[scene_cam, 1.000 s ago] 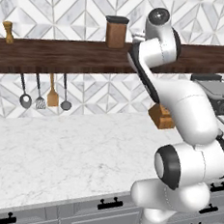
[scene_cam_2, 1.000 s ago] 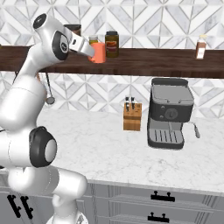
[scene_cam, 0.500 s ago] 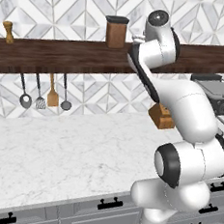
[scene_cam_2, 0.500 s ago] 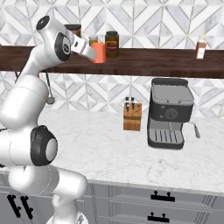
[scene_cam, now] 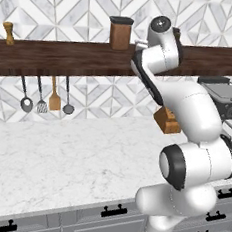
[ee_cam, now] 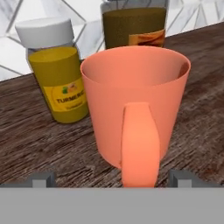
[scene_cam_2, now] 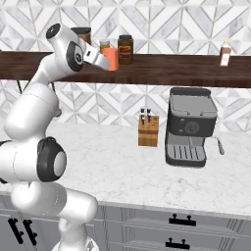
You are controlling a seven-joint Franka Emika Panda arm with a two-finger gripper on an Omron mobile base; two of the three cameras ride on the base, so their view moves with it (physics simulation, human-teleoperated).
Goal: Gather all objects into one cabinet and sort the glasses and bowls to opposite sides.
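Observation:
An orange mug (ee_cam: pixel 135 100) stands upright on the long brown shelf (scene_cam_2: pixel 171 68), with its handle turned toward my hand. My gripper (ee_cam: pixel 112 178) is open. Its two dark fingertips (ee_cam: pixel 43 178) sit low on either side of the handle, close to the mug, and hold nothing. From the right base view the gripper (scene_cam_2: pixel 104 62) reaches the orange mug (scene_cam_2: pixel 112 58) from the left, at shelf height. Grey cabinets show under the counter, and the bowls are out of view.
Right behind the mug stand a yellow turmeric jar (ee_cam: pixel 59 74) and a dark spice jar (ee_cam: pixel 133 26). The shelf also holds a brown canister (scene_cam: pixel 120 33) and a small bottle (scene_cam_2: pixel 225 52). Below it are a knife block (scene_cam_2: pixel 148 130), a coffee machine (scene_cam_2: pixel 190 126) and hanging utensils (scene_cam: pixel 44 96).
My hand has edged slightly closer to the orange mug. The jaws have stayed open and the mug has not moved.

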